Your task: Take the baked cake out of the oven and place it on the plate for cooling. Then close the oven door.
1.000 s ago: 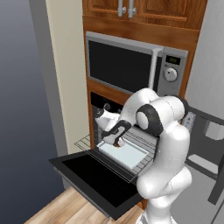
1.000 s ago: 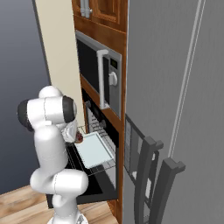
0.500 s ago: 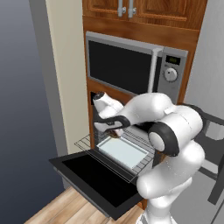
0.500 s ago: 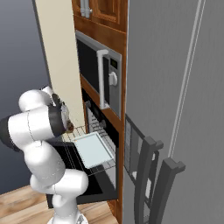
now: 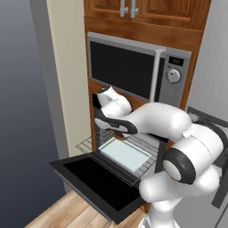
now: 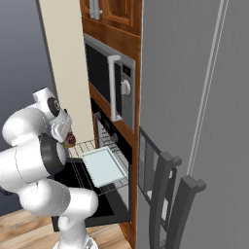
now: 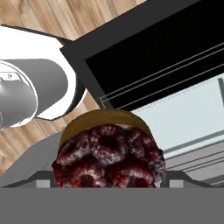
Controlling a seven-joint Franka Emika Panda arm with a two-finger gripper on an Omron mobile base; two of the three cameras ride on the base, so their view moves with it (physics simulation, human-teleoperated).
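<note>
The end effector (image 7: 107, 183) holds the baked cake (image 7: 109, 148) between its jaws; the jaws stand wide because the cake itself is wide. In the hand view the cake sits directly at the fingertips, its raspberry-covered top facing the camera. In the right base view the cake (image 6: 70, 140) appears as a small dark red lump at the end effector (image 6: 67, 137), raised above the pulled-out wire rack (image 6: 83, 147).

Below and beyond the end effector lies the pale tray (image 5: 124, 152), left on the rack, with no cake on it. The grip is judged to keep the cake lifted so that it clears the tray and rack during transfer to the plate; no plate can be identified here.

Further out, the oven door (image 5: 95, 180) hangs fully open, level, under the oven (image 5: 101, 129) cavity. It must stay open until the cake is delivered, so closing is not yet done. The silver microwave (image 5: 133, 71) sits above the end effector.

Compared with the earlier frames, the arm has swung from a low pose over the tray to a raised, outward-reaching pose. The hand has lifted away from the tray and withdrawn toward the left of the oven opening. The tray, rack and door are unchanged.
</note>
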